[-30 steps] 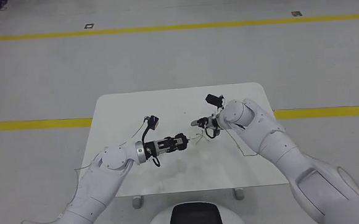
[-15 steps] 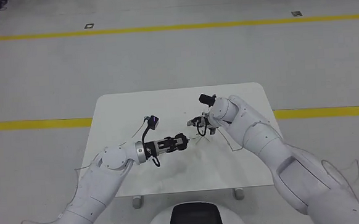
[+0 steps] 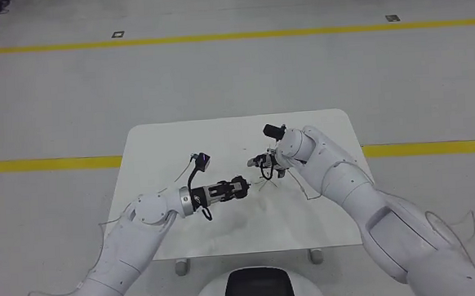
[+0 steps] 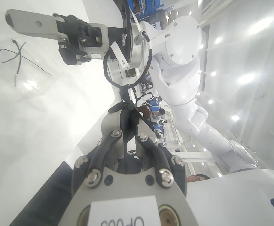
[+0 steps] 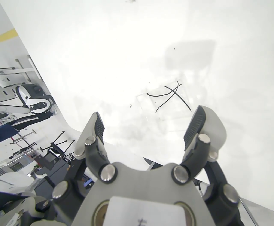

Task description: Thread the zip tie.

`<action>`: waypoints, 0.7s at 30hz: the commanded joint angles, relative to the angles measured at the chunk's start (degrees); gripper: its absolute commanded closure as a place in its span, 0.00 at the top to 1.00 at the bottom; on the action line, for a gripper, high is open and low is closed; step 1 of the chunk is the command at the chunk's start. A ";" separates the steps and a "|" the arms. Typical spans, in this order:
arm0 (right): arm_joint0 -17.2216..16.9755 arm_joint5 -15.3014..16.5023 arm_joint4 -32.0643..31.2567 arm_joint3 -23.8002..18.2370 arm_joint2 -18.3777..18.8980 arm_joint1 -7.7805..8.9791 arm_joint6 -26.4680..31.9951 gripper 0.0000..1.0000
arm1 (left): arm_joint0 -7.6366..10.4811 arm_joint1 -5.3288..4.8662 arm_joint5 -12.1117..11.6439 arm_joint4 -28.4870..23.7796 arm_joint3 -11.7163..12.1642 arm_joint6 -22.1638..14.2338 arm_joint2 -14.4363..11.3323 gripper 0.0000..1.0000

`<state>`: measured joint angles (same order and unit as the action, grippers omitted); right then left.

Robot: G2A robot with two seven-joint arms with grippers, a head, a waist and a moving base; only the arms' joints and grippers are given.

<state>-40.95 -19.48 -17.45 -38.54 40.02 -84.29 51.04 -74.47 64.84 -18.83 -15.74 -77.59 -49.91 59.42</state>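
Note:
Several thin black zip ties [image 5: 169, 95] lie crossed inside a shallow clear tray [image 5: 147, 107] on the white table [image 3: 180, 143]; they appear again as zip ties [image 4: 18, 53] and zip ties [image 3: 266, 183]. My right gripper [image 5: 148, 112] hovers just short of them, open, with nothing between its ribbed pads [image 5: 193, 124]; it is the right gripper [image 3: 257, 161] near the table's middle. My left gripper [image 3: 245, 183] sits close by, pointing toward it. The left gripper [image 4: 126, 115] is shut, with a black strip pinched at its tips, apparently a zip tie.
The table's front edge [image 3: 252, 249] runs close below both arms. A thin wire [image 3: 310, 194] trails across the table under the right forearm. Bare tabletop lies toward the far left corner.
The right arm shifted slightly left and its elbow swung in over the table a second ago, then held still. The left arm has not moved.

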 commanded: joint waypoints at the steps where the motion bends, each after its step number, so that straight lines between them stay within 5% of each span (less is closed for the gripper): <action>1: 0.00 0.00 0.00 0.00 0.00 0.00 0.00 1.00 | -0.25 -0.33 -0.01 -0.46 0.45 -0.46 0.82 0.00; 12: 0.00 0.00 0.00 0.00 0.00 0.00 0.00 1.00 | -2.70 -2.66 -0.66 -7.18 3.20 -7.83 7.99 0.00; 21: -0.71 0.01 -0.31 -0.90 -0.03 0.01 -1.02 1.00 | -3.17 -2.84 -0.66 -9.95 2.99 -9.30 8.79 0.00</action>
<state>-41.26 -19.38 -17.48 -38.91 40.04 -84.28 50.61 -77.64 62.00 -19.48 -25.70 -74.61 -59.21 68.21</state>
